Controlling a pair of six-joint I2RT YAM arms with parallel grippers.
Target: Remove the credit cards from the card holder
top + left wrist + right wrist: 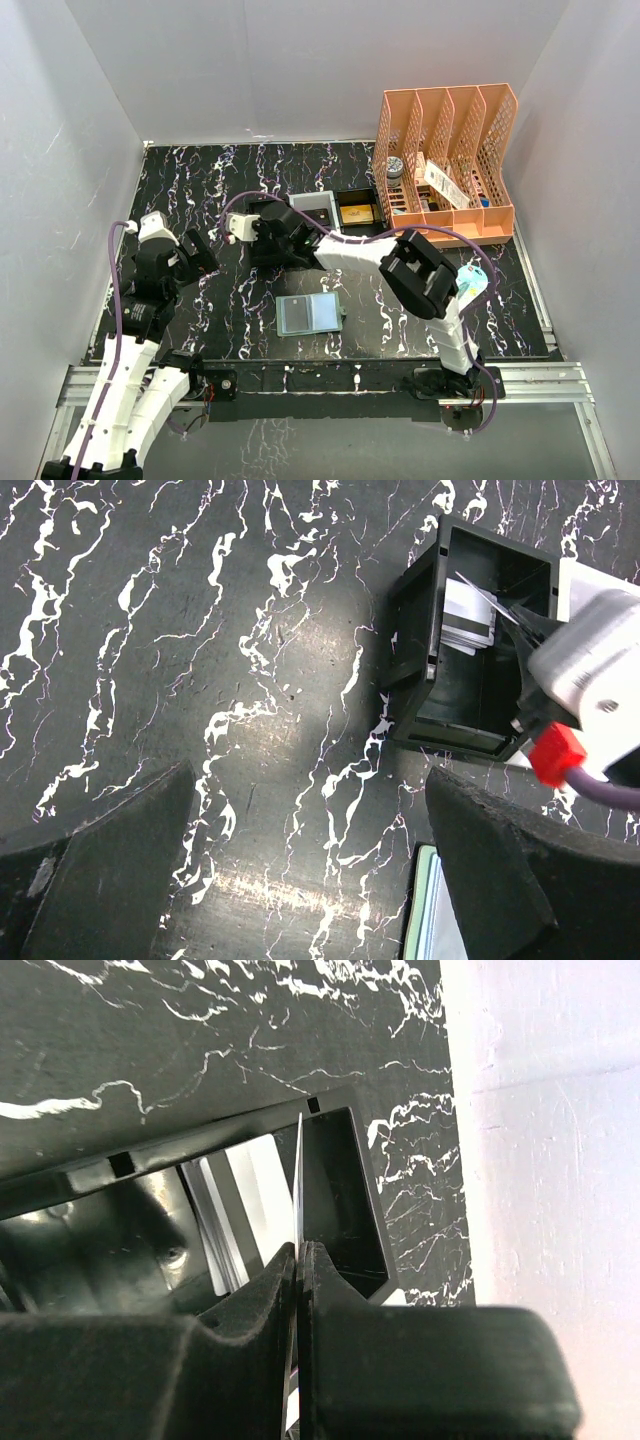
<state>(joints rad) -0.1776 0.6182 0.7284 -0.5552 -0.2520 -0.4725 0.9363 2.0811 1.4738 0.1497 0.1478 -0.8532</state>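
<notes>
The right gripper (298,1260) is squeezed shut on 1 thin, flat plastic credit card (299,1185), which stands on its edge between the black fingers. The card hangs just over the open black plastic box tray (200,1138), near 1 corner, and most of it sticks out past the fingertips. (I see it only edge-on, so I cannot tell its colour.) Another pale card (465,620) lies down inside that tray.

What could go wrong? The fingers pinch only 1 end, so the card could twist or slip when they let go. It is also close to the tray wall. If it bumps the wall, it could end up leaning on the rim or fall onto the black table with white streaks (200,180).

The soft blue-green fold-open card holder (308,313) lies open and flat on the table, well apart from the right gripper and nearer the arm bases. I cannot tell if more cards sit in it. The left gripper (308,800) is spread wide and holds nothing, over bare table beside the tray.
</notes>
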